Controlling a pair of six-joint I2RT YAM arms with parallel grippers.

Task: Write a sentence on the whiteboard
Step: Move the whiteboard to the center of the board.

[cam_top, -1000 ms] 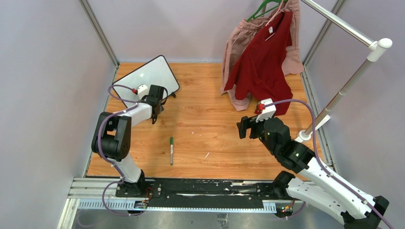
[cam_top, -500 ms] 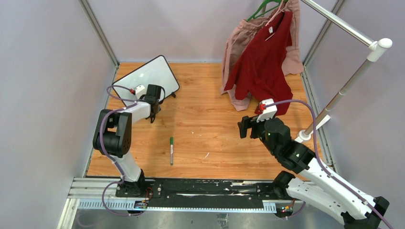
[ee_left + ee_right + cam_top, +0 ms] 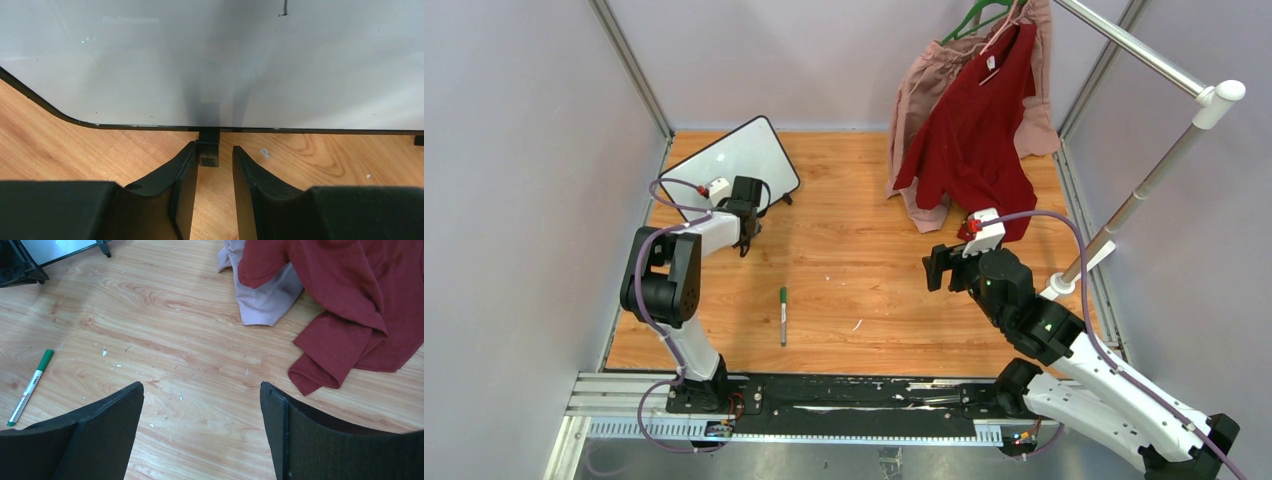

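The whiteboard (image 3: 734,155) stands tilted at the far left, white with a thin black frame. In the left wrist view its glossy face (image 3: 210,60) fills the top, blank but for a short dark stroke (image 3: 284,9). The sentence is out of view. My left gripper (image 3: 215,147) (image 3: 754,195) sits low at the board's near edge, open narrowly. A small black foot (image 3: 208,150) of the board lies between its fingertips, against the left finger and clear of the right one. My right gripper (image 3: 201,386) (image 3: 934,268) hangs wide open over bare wood. A green marker (image 3: 783,315) (image 3: 29,386) lies on the table.
A red garment (image 3: 972,130) and a pink one (image 3: 919,95) hang from a green hanger at the back right and drape onto the table. A metal rail stand (image 3: 1124,215) rises at the right. Grey walls close in left, back and right.
The left jaws have narrowed around the board's foot, and the left arm has crept slightly toward the board. The right arm has barely moved.
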